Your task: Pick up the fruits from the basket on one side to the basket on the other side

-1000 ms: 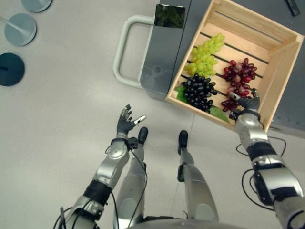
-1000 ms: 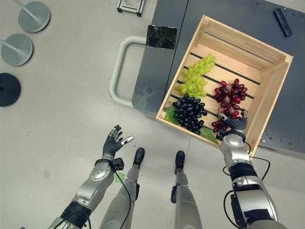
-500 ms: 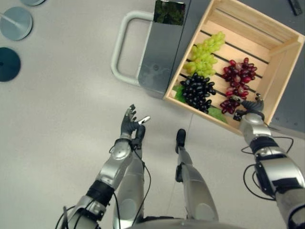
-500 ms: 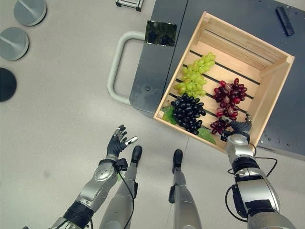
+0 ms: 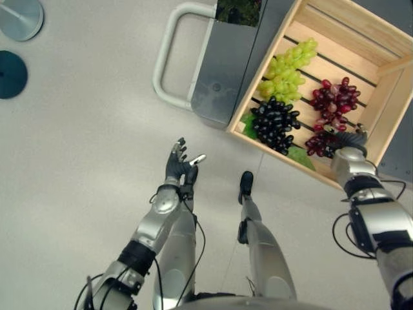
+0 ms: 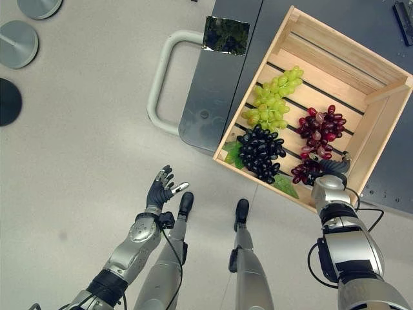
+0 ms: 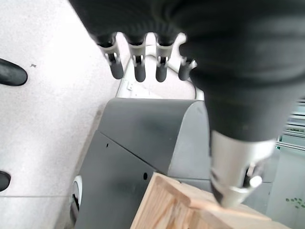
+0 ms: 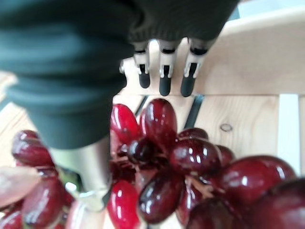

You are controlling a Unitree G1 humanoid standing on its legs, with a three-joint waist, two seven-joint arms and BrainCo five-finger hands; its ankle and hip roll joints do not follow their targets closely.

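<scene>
A wooden crate (image 6: 377, 132) holds a green grape bunch (image 6: 272, 98), a black bunch (image 6: 259, 152) and a red bunch (image 6: 319, 132). My right hand (image 6: 330, 173) is at the crate's near right corner, beside the low end of the red bunch. In the right wrist view its fingers (image 8: 164, 71) are straight over the red grapes (image 8: 167, 162), and its thumb (image 8: 88, 171) rests against them without gripping. My left hand (image 6: 159, 191) hangs open over the bare floor, left of the crate, with straight fingers (image 7: 138, 62) and nothing in it.
The crate rests on a grey cart (image 6: 206, 97) with a white loop handle (image 6: 158, 81). Round stand bases (image 6: 16, 42) and a dark disc (image 6: 8, 100) lie on the floor at the far left.
The whole view has shifted. My right hand has slid a little to the right along the crate's near edge, still beside the red grapes. The left hand stays open.
</scene>
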